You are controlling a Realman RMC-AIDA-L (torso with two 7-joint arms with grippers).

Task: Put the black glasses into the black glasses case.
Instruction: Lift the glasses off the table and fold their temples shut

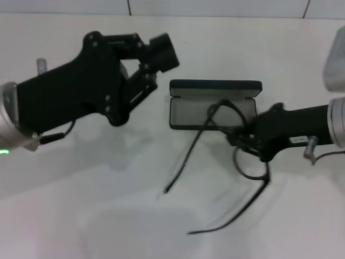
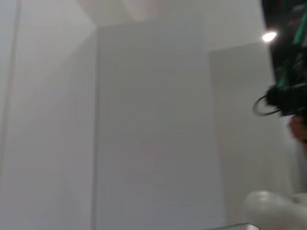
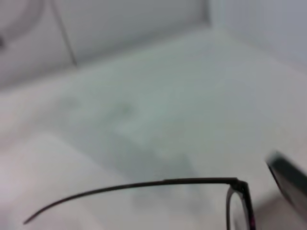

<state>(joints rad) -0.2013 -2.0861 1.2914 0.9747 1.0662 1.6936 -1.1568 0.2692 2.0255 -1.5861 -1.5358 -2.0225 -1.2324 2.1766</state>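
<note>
The right gripper [image 1: 245, 135] is clamped on the black glasses [image 1: 237, 145] at the frame front, carrying them with both temple arms unfolded and trailing toward the robot, so the lenses lead toward the case. The black glasses case [image 1: 214, 103] lies open on the white bench [image 1: 81, 216] just beyond, grey lining up, ready to receive them. The left gripper [image 1: 156, 62] hovers beside the case's left end, fingers apart, holding nothing.

Black hands [image 1: 161, 59], silver wrists, thin black cables.
</note>
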